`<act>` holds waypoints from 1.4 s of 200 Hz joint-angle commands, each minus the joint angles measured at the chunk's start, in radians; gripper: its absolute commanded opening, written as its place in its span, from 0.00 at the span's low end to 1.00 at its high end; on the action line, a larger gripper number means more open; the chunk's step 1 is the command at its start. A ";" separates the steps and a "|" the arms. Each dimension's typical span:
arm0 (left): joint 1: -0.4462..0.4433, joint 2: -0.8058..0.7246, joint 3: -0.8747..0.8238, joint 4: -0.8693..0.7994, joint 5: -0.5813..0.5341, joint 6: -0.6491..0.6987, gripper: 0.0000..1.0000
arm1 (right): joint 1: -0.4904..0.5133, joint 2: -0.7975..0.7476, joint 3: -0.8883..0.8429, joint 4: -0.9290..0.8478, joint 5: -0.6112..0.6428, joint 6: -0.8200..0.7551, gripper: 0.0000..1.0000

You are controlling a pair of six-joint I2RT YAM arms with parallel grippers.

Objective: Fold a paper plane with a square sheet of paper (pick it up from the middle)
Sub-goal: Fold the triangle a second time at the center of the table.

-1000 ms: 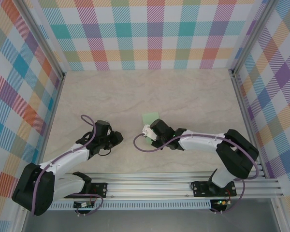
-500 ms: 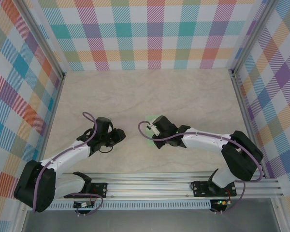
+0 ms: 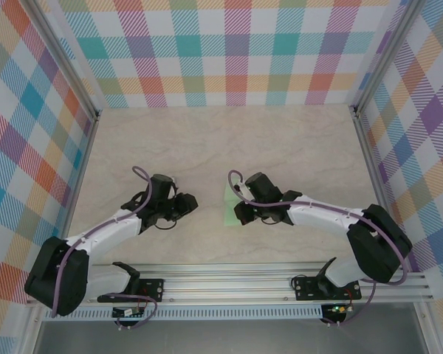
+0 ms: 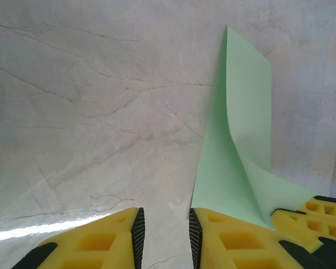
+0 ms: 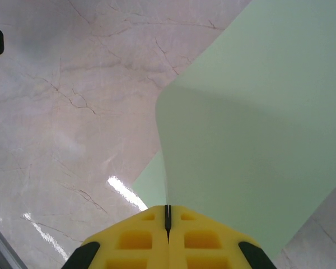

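- While the right gripper is pinching one edge of the pale green sheet of paper, its yellow fingers are pressing tight together, with the paper caught in the seam between them.
- Near the middle of the marbled table, the sheet is lying partly flat, and the gripped part is curling up off the surface toward those fingers.
- Just to the left of the sheet, the left gripper is hanging over bare tabletop, its fingers standing slightly apart and holding nothing.
- Seen from the left wrist, the sheet's far corner is resting on the table while its near side is rising toward the right gripper.
- Bright checked walls are enclosing the table on three sides.
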 commanded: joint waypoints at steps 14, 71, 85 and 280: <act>-0.056 0.066 0.071 0.031 0.024 0.022 0.30 | -0.053 0.016 -0.070 0.124 -0.141 0.090 0.00; -0.138 0.164 0.133 0.076 0.012 0.033 0.29 | -0.179 0.043 -0.147 0.269 -0.338 0.181 0.00; -0.156 0.188 0.144 0.098 0.011 0.028 0.29 | -0.209 0.056 -0.165 0.303 -0.378 0.204 0.00; -0.309 0.428 0.305 0.165 -0.044 -0.010 0.26 | -0.283 0.063 -0.192 0.240 -0.451 0.123 0.02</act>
